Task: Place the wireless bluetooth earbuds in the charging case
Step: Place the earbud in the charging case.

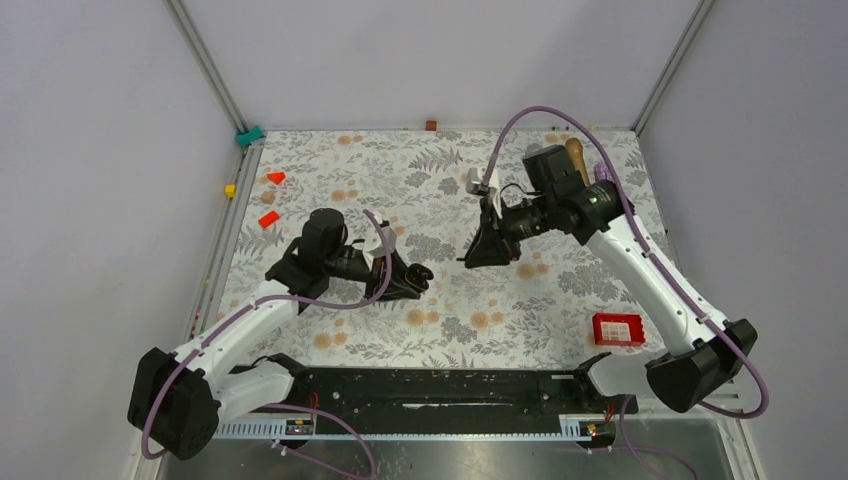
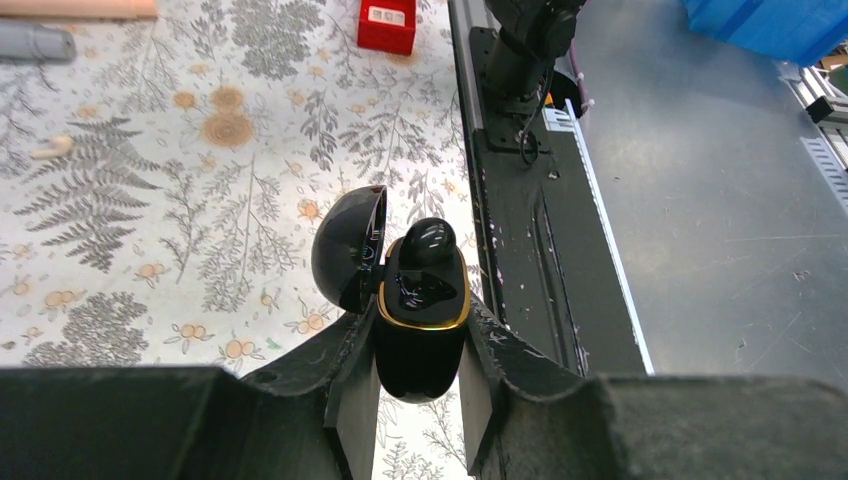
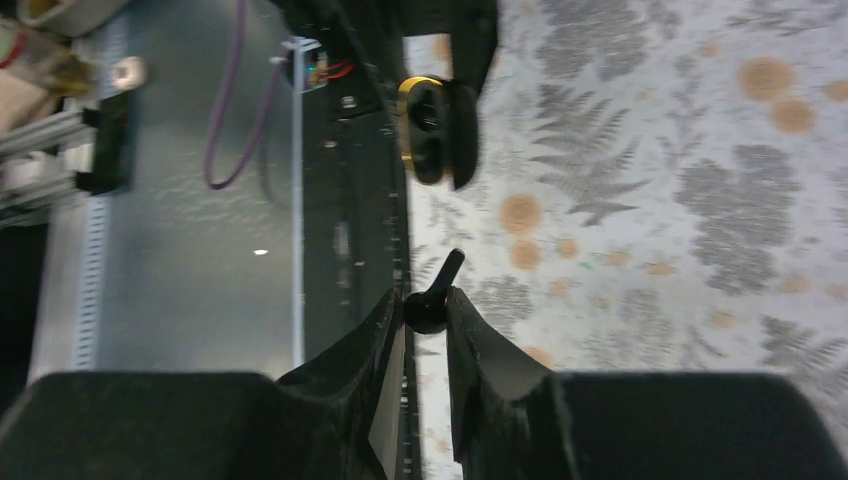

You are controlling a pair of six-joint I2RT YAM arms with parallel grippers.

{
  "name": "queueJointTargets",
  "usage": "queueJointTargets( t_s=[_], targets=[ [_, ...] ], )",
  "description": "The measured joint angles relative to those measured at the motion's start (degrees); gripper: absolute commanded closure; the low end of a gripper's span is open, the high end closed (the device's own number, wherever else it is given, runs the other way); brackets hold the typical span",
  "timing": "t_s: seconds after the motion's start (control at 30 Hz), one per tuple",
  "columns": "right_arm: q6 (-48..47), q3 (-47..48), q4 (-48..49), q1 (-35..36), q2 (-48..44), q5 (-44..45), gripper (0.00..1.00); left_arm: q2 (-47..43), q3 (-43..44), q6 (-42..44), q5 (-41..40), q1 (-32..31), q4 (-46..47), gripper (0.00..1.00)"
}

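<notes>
Charging case (image 2: 425,290) is black w/ a gold rim, lid (image 2: 350,250) swung open to one side, and it's up off the desk (image 1: 560,290), clenched between the fingers of the L hand (image 2: 420,325) across its lower body. Opening shows a dark hollow. A glossy black lump (image 2: 430,240) sits at the far end of the case; could be a bud already seated, can't tell from here.

One earbud (image 3: 440,285) is def in play: R hand (image 3: 427,305) is pinching its rounded head at the fingertips, stem poking forward and a touch to the side.

Key relation: from the R wrist cam the case hangs dead ahead of the bud, apart, clear gap between. The case's long axis runs roughly along the R hand's line of reach, w/ the gold-rimmed face turned sideways, not square to the bud. My read: the bud has to travel forward, then turn into the hollow. R hand does the moving, L just presents.

Count: 1 case, 1 bud seen for sure, poss. a 2nd in the case. Also 1 red box (image 1: 617,328) near the R arm base and 2 small red pieces (image 1: 276,177) at the far L side.
</notes>
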Motion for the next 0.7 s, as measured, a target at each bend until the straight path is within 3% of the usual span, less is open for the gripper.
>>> queueJointTargets(
  t_s=[0.23, 0.7],
  targets=[
    [7.54, 3.91, -4.13, 7.39, 3.52, -2.45, 0.81, 0.85, 0.09, 2.73, -1.11, -1.22, -3.54, 1.00],
    [26.73, 5.03, 2.47, 9.51, 11.87, -4.20, 0.85, 0.85, 0.09, 4.09, -1.95, -1.77, -4.50, 1.00]
  ],
)
